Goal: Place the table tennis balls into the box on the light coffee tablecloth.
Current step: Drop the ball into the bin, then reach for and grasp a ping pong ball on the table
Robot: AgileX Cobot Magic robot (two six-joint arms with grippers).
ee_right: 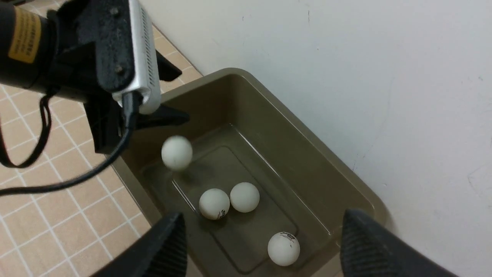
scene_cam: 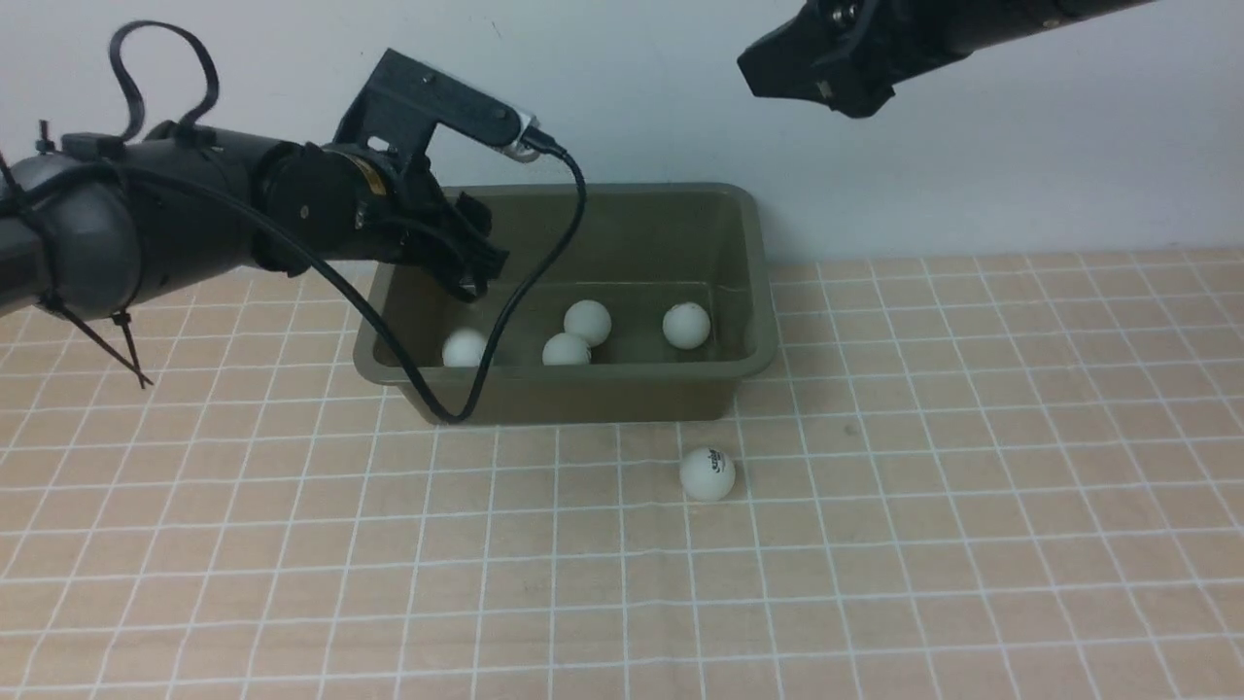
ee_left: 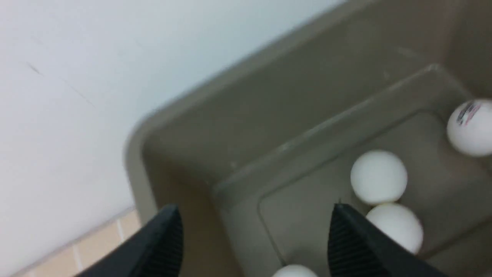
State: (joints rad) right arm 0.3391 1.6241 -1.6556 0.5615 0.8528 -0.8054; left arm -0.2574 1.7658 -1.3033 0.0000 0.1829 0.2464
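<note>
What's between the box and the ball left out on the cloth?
Only bare cloth. The front view shows the ball lying clear of the box, with nothing between them.

an olive-green plastic box [scene_cam: 603, 394], rectangular with rounded corners, a flared rim and sloping walls, stands upright and lidless on the far part of the tablecloth [scene_cam: 972, 506]. the tablecloth is light tan with a grid of thin white lines and lies flat. four white table tennis balls [scene_cam: 588, 322] are inside the box. the leftmost ball [scene_cam: 466, 347] is near the left wall and looks blurred, with a shadow under it, in the right wrist view. two balls touch each other near the middle, and one sits apart toward the right. a fifth ball [scene_cam: 707, 473], its dark logo facing up, rests on the cloth just in front of the box's near wall, right of centre.
</note>
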